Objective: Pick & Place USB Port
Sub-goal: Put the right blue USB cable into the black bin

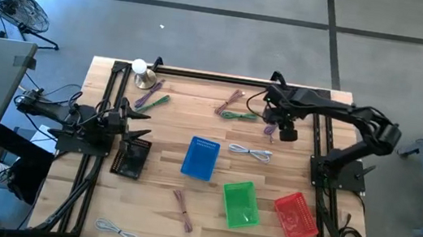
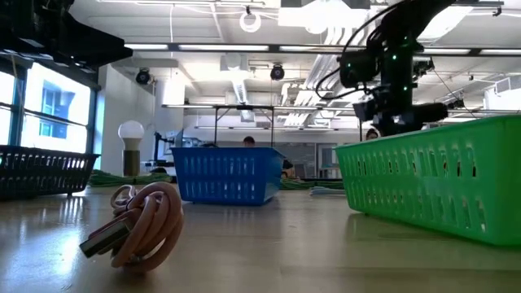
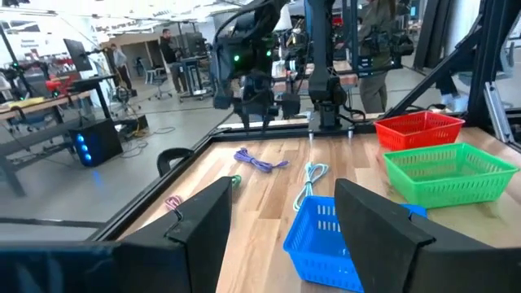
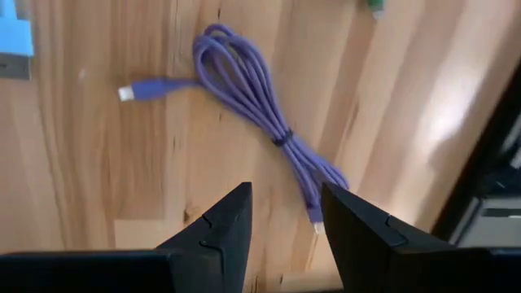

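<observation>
On the left of the table (image 1: 158, 210), the left gripper (image 1: 140, 135) is waiting raised beside the black basket (image 1: 131, 158), its fingers spread wide with nothing between them, parked clear so the other arm has the middle of the table to itself. Coiled cables are lying scattered over the wood: a white one (image 1: 118, 231) near the front edge, a pink one (image 1: 183, 210) further in, and a green and purple pair (image 1: 152, 98) toward the back by the lamp (image 1: 141, 71).

In the middle, the blue basket (image 1: 201, 157) is sitting open side up, with the green basket (image 1: 238, 203) and the red basket (image 1: 295, 215) to its right, likely standing ready as bins for sorted cables. Another white cable (image 1: 250, 151) is lying just beside the blue basket.

Toward the back right, the right gripper (image 1: 284, 131) is hanging over the purple cable (image 4: 256, 102), which is lying loose on the wood, tied at its middle, with a plug end (image 4: 124, 93) sticking out. Its fingers are parted narrowly and holding nothing, pointing down over the coil, which suggests it is lining up for a grab. The cable is not yet lifted.
</observation>
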Tool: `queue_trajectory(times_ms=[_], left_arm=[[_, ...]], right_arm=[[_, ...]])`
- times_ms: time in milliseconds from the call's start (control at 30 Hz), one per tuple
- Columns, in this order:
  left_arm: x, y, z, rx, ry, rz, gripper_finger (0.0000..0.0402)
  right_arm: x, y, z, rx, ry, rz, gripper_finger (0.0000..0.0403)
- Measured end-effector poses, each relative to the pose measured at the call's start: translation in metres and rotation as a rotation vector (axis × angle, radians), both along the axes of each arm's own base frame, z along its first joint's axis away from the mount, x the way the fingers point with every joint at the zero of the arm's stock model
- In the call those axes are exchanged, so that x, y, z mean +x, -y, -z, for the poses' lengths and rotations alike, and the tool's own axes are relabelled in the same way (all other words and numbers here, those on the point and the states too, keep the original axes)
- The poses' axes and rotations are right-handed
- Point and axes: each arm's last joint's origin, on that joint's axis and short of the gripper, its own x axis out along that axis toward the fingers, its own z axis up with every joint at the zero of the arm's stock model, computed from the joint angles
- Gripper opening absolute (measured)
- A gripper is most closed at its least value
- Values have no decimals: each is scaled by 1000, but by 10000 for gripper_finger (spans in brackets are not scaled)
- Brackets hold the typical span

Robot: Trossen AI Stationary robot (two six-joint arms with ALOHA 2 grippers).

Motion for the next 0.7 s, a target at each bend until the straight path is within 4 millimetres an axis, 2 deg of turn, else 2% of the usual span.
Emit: queue_trajectory(times_ms=[333,700], left_arm=[[0,0,1,2,-11,-1,214],[0,0,5,12,-48,-6,214]], right_arm=[[15,8,31,89,-24,-22,140],[27,16,60,99,-47,-8,140]])
